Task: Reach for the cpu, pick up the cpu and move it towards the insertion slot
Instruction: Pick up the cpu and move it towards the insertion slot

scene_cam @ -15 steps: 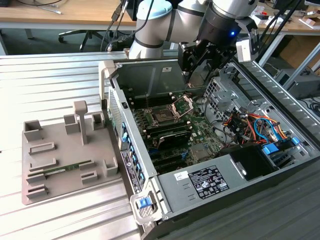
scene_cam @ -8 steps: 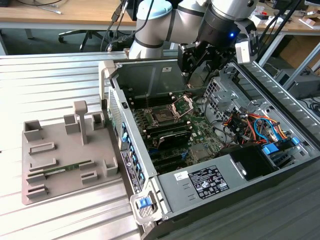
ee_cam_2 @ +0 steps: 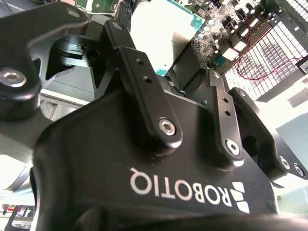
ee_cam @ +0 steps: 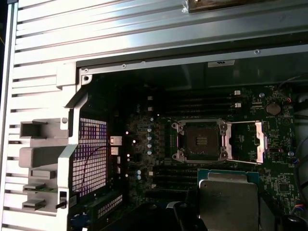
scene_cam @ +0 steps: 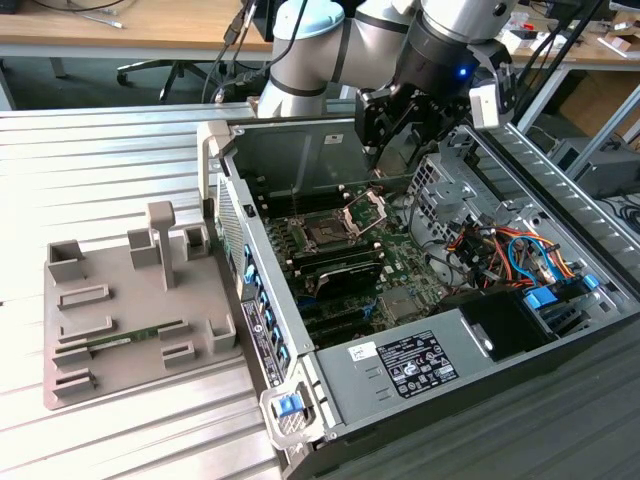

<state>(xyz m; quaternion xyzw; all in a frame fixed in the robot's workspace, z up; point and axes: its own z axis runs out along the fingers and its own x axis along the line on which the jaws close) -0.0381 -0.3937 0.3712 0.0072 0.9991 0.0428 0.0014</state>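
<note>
Your gripper (ee_cam_2: 166, 62) is clamped on the cpu (ee_cam_2: 161, 31), fingers pinching its edges, so the pick is done and you're in the carry step. In the first wrist view the cpu (ee_cam: 228, 195) hangs above the motherboard (ee_cam: 284, 180), just beside the insertion slot (ee_cam: 200, 140), whose bracket (ee_cam: 245, 142) is flipped open. Next, I'd judge, you square the chip over that socket.

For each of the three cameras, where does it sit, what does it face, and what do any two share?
Exterior view: off the arm, above the open computer case; shows the arm and gripper.
First wrist view: on the arm, facing the insertion slot, with the cpu in front.
Second wrist view: behind the gripper, shut on the cpu.
Both wrist views share the cpu.
</note>
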